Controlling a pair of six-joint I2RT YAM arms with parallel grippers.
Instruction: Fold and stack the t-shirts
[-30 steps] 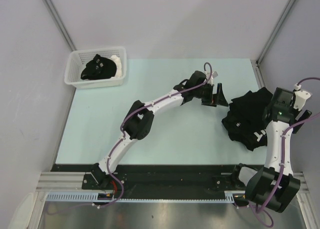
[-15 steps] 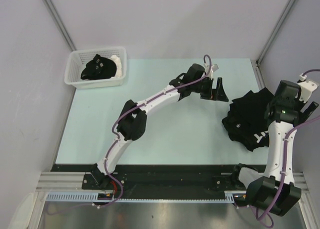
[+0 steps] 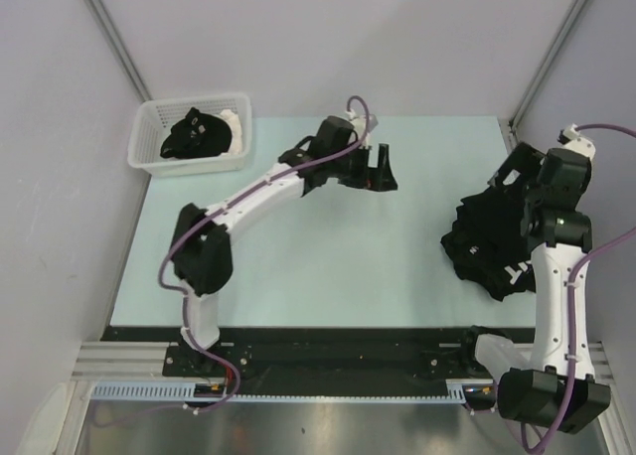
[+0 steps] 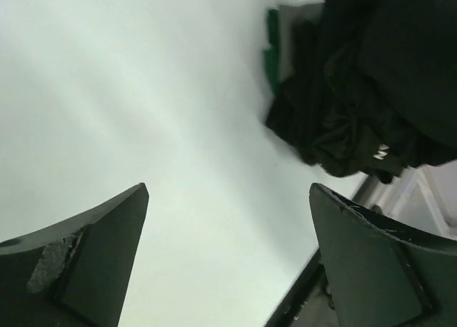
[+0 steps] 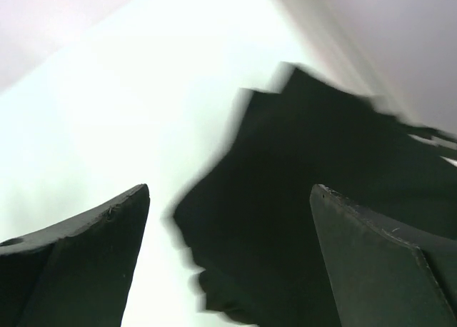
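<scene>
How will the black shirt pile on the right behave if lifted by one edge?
Probably floppy: the pile lies in crumpled folds, so it should sag and unfold. Likely light, being thin cloth. Layers may separate, since it looks loosely heaped.

**Left arm** [image 3: 243, 199]: slim white links between bulky black joint housings. The left cable [image 3: 298, 167] is purple, runs along the links and loops free at the wrist.

**Left hand** [image 3: 383, 174]: black. It has two broad, wedge-shaped left fingers [image 4: 93, 263] in matt dark grey, one with a pale scuffed patch.

**Right arm** [image 3: 553, 296]: same pattern of white links and black housings. The right cable [image 3: 606, 128] is purple and ends in a white plug [image 3: 574, 134] at the wrist.

**Right hand** [image 5: 228, 190]: two matching dark wedge-shaped right fingers [image 5: 385, 270] with lightly nicked edges.

**Bases:** the left base [image 3: 194, 354] and right base [image 3: 547, 395] are black blocks.
</scene>
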